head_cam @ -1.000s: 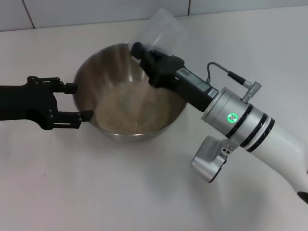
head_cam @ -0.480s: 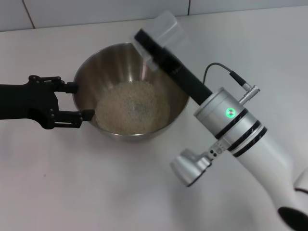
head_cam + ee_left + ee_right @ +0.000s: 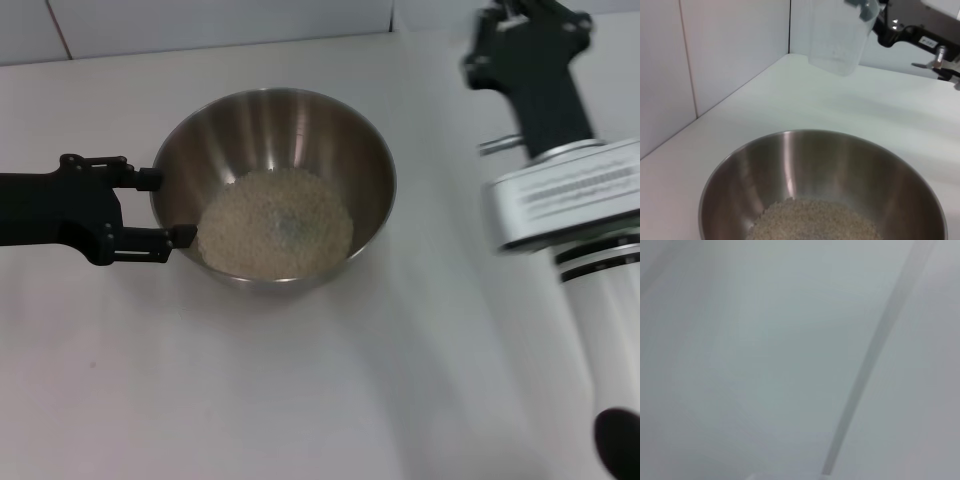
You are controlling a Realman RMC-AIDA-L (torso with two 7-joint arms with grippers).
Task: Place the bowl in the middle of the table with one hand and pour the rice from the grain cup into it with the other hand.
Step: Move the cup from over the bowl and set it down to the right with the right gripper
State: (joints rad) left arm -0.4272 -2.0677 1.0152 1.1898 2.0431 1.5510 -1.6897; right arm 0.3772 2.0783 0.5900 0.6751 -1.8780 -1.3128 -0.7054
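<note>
A: Head view status?
B: Bowl [image 3: 272, 185] sits on the table [image 3: 250, 380], left of centre in view. Rice [image 3: 275, 222] lies heaped in its bottom. Left gripper [image 3: 165, 208] is at the bowl's left rim, fingers spread, one finger [image 3: 150, 180] at the rim outside, the other fingertip at the rim lower down. Gripping nothing closed; whether they touch the rim can't be told.
A: Right arm?
B: Right gripper [image 3: 525, 30] is up at the far right, well apart from the bowl. Its tip runs past the top edge of the picture, so the cup isn't seen here.
A: Left wrist view?
B: Bowl [image 3: 840, 165] fills the lower part, rice [image 3: 812, 222] at the bottom. Beyond it the cup [image 3: 837, 35] hangs above the table [image 3: 880, 110], upright-ish, looks empty. The right gripper [image 3: 872, 10] is clamped on its upper part, near the white wall [image 3: 730, 55].
A: Right wrist view?
B: Only pale grey surface with one dark slanting line. Nothing identifiable.
</note>
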